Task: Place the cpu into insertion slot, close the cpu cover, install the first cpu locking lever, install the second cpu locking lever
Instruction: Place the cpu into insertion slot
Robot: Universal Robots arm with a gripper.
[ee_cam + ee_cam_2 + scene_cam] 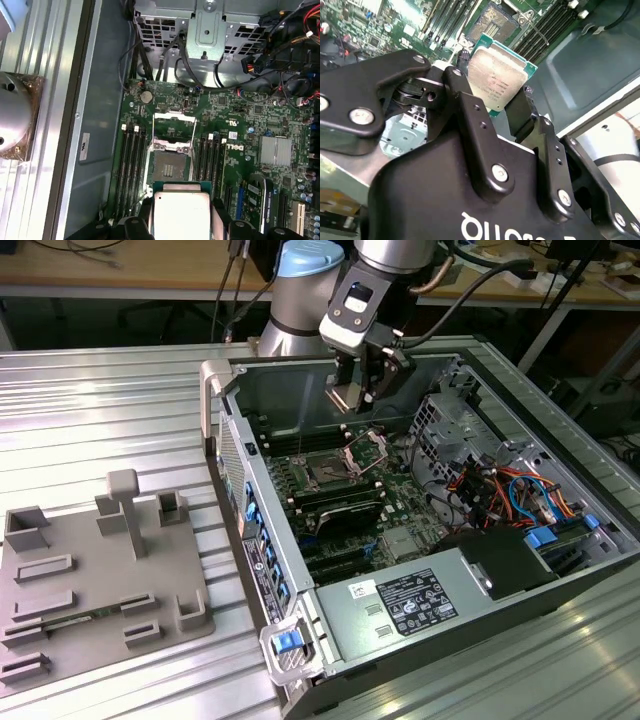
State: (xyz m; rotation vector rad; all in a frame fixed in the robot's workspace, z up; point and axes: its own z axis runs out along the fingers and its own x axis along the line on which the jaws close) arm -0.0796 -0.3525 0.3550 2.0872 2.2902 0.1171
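While the gripper [352, 398] hangs clear of the insertion slot [328, 472] in the exterior view, you're on step one. In the second wrist view its fingers [470, 112] clamp the cpu [497, 75] edgewise. In the first wrist view the cpu cover [174, 129] stands open; seating calls for squaring chip to socket.

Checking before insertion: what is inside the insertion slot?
The insertion slot shows its dark centre, nothing seated; the cpu cover is open. The cpu, held in the gripper, hangs clear of the slot's rim.

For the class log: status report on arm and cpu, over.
Copy: gripper shut on cpu; cpu aloft, not yet in insertion slot; cpu cover open, slot unobstructed.
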